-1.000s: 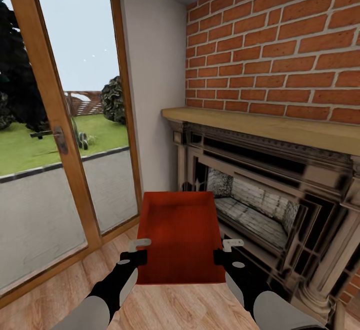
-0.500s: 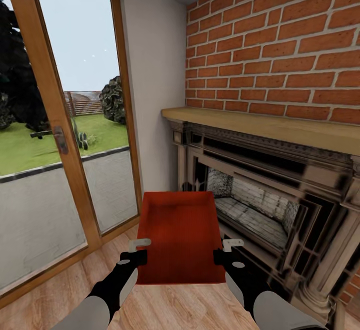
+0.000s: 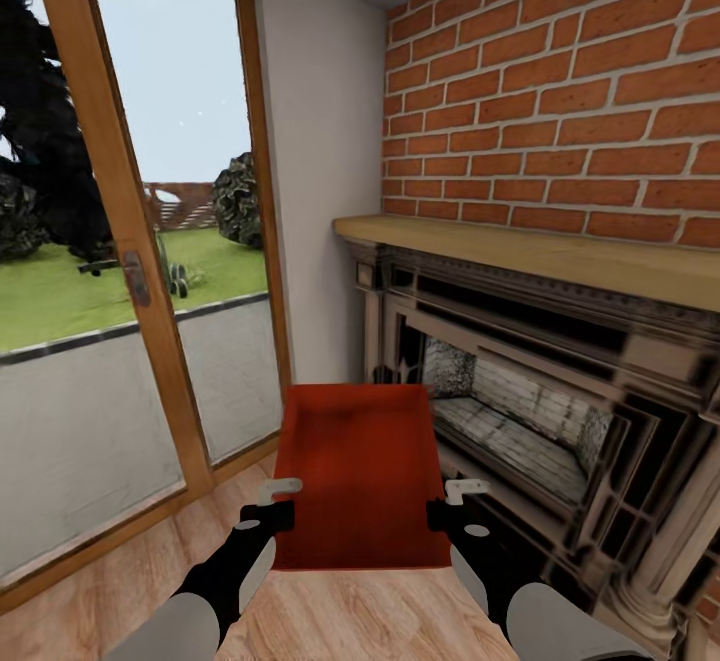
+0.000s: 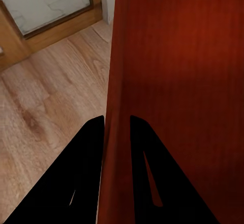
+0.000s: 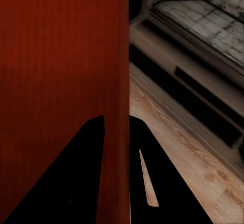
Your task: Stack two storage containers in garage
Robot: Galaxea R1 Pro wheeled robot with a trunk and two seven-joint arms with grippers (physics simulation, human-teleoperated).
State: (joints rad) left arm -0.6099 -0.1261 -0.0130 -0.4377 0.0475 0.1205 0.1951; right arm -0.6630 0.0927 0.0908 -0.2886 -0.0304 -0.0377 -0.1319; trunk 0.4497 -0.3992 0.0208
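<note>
Head view: one bin point(image 3: 360, 471) held out front, above the wood floor point(image 3: 90, 591), level, both arms on it. Left pincer point(image 3: 268, 503) clamped on bin's left wall, right pincer point(image 3: 455, 506) clamped on right wall. Left wrist view confirms it: wall sits between the two black fingers point(image 4: 84, 153), one inside, one outside. Right wrist view same, fingers point(image 5: 86, 158) straddle the wall. Bin is empty, ribbed bottom visible.

Step in hand, my read: carry bin out of living room to garage. To do it well: hold both grips firm, keep arms at equal height so bin stays flat, don't pull arms apart or the low walls may slip. Turn the base away from this corner before driving; fireplace is close on the right.

Surroundings: light plank floor, dark ornate fireplace point(image 3: 560, 411) with wood mantel point(image 3: 540, 256), brick wall point(image 3: 560, 91) above, wood-framed glass door point(image 3: 130, 271) at left, lawn outside.
</note>
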